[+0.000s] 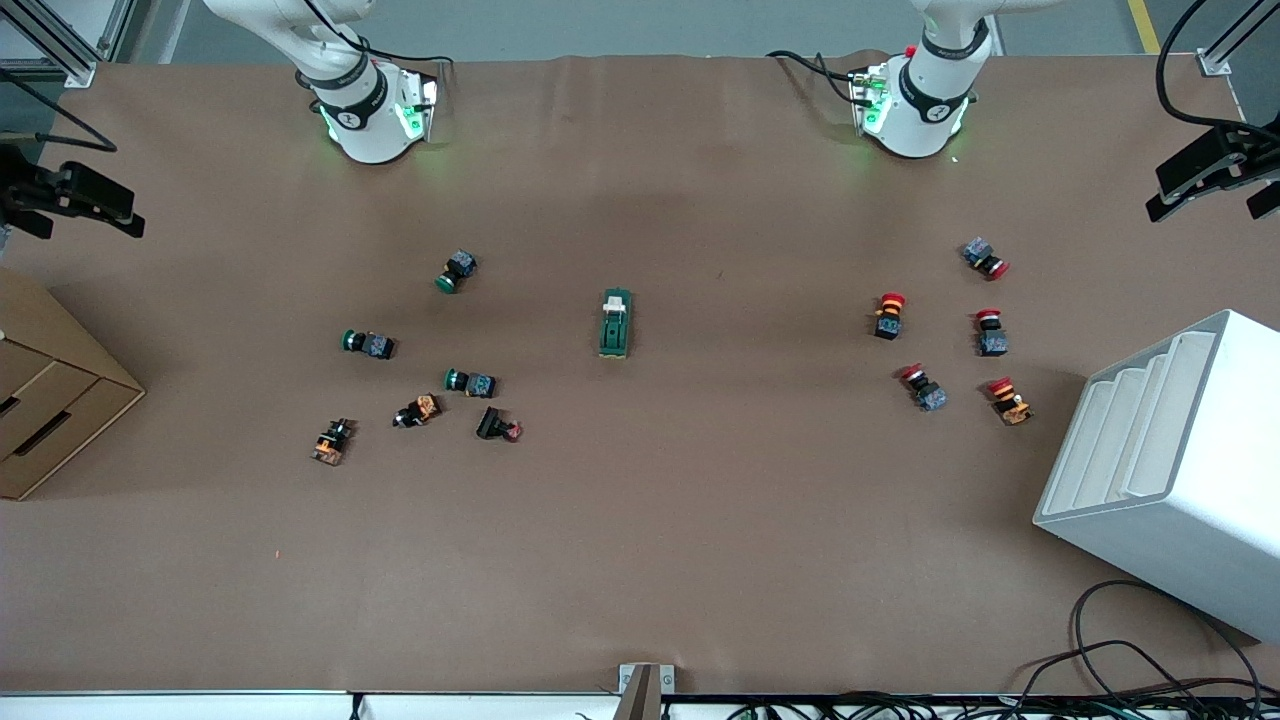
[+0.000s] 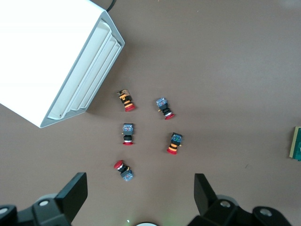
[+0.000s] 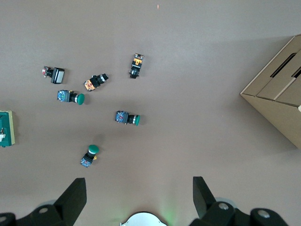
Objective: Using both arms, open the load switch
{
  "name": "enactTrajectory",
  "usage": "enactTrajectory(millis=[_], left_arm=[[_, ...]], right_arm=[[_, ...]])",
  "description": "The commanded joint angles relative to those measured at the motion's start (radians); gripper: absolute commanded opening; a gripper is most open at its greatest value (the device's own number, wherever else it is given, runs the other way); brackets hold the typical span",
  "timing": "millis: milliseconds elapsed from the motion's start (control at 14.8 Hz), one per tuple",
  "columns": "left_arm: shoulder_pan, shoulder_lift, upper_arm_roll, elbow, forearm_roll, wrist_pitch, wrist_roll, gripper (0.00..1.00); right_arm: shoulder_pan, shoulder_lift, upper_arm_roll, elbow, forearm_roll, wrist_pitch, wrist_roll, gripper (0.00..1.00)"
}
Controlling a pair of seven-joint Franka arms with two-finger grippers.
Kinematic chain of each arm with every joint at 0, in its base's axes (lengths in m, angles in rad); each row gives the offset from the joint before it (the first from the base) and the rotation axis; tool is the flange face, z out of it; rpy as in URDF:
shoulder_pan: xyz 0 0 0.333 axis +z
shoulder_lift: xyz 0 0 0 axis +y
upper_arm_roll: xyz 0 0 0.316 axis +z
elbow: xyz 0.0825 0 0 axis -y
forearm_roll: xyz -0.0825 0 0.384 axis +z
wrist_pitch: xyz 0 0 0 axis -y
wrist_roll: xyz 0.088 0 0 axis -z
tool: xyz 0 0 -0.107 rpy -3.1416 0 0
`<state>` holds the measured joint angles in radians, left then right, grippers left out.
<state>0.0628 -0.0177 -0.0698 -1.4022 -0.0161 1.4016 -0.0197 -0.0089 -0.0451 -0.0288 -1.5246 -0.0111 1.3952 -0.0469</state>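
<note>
The load switch point(image 1: 615, 323) is a dark green block with a white tab, lying flat at the table's middle between the two arms' bases. It shows at the edge of the left wrist view point(image 2: 297, 143) and of the right wrist view point(image 3: 5, 128). My left gripper point(image 2: 140, 186) hangs open and empty high over the table near its arm's base, above the red buttons. High over the green buttons, my right gripper point(image 3: 138, 188) is also open with nothing in it. Both grippers show in the front view, at its edges; the arms' bases do too.
Several red mushroom buttons point(image 1: 889, 315) lie toward the left arm's end, with a white slotted rack point(image 1: 1170, 470) nearer the front camera. Green and orange push-buttons point(image 1: 470, 382) lie toward the right arm's end, next to a cardboard box point(image 1: 50, 390). Cables point(image 1: 1130, 660) trail by the rack.
</note>
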Motion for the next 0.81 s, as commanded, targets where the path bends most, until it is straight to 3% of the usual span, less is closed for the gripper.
enactTrajectory(millis=[0, 743], left_arm=[[0.002, -0.033, 0.004, -0.023, -0.013, 0.000, 0.015, 1.00], [0.003, -0.054, -0.038, -0.034, -0.008, -0.039, -0.014, 1.00]], right_arm=[[0.000, -0.058, -0.005, -0.057, 0.017, 0.027, -0.011, 1.00], [-0.003, -0.058, -0.006, -0.057, 0.046, 0.021, -0.011, 1.00]])
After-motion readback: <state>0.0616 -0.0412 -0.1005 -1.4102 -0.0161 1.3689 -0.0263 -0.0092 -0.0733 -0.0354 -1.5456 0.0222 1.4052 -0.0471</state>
